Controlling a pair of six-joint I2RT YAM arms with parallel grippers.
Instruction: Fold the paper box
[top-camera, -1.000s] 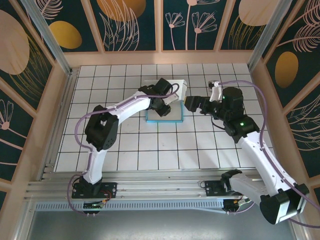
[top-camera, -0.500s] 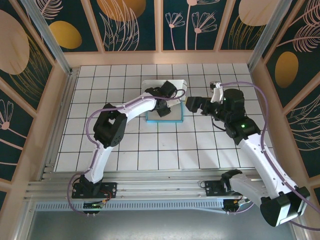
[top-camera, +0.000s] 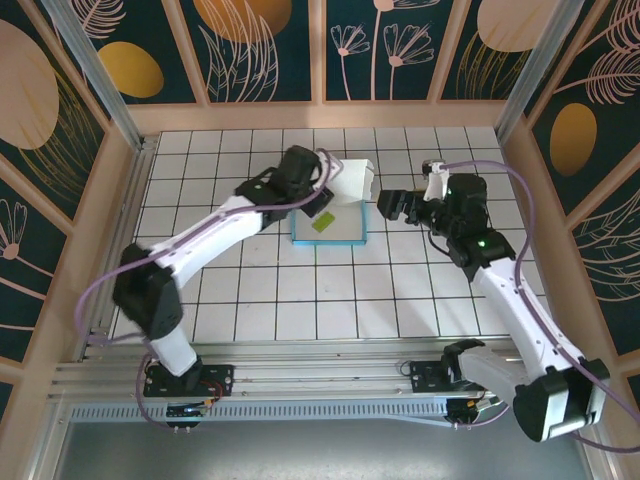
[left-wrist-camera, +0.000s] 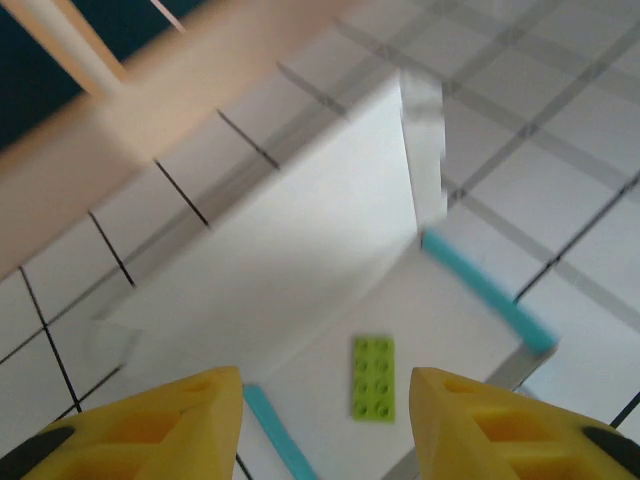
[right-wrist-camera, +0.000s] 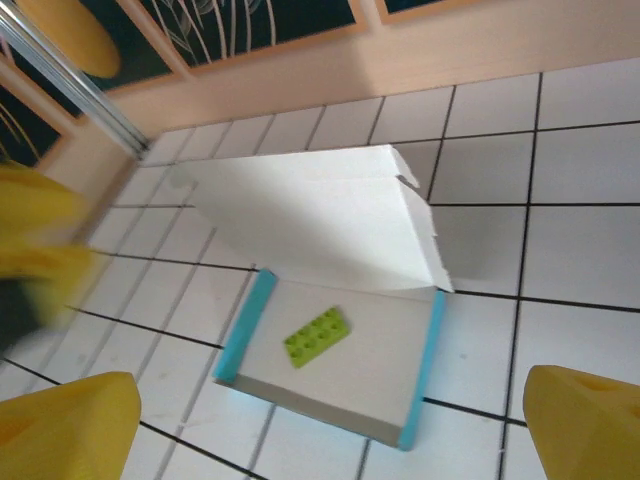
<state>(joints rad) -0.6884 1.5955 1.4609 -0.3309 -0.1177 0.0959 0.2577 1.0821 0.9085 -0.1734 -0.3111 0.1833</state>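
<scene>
The paper box (top-camera: 343, 230) lies open on the tiles, whitish-grey inside with cyan side edges (right-wrist-camera: 431, 360). Its white lid flap (top-camera: 350, 181) stands raised at the far side. A small yellow-green brick (top-camera: 322, 224) lies flat on the box floor (right-wrist-camera: 370, 362). My left gripper (top-camera: 322, 200) hovers over the box's back-left edge, open, nothing between its yellow fingers (left-wrist-camera: 160, 420); the brick (left-wrist-camera: 373, 377) shows below between them. My right gripper (top-camera: 385, 205) is just right of the box, wide open and apart from it, its fingertips (right-wrist-camera: 585, 420) framing the box and brick (right-wrist-camera: 316, 336).
A white tiled floor (top-camera: 300, 290) is ringed by a low wooden border (top-camera: 320, 115) and patterned walls. A metal rail (top-camera: 300, 375) runs along the near edge by the arm bases. Open tiles lie in front of and left of the box.
My left gripper has lifted back and left off the box and its jaws have spread. The brick now lies uncovered on the box floor. The right arm has hardly moved.
</scene>
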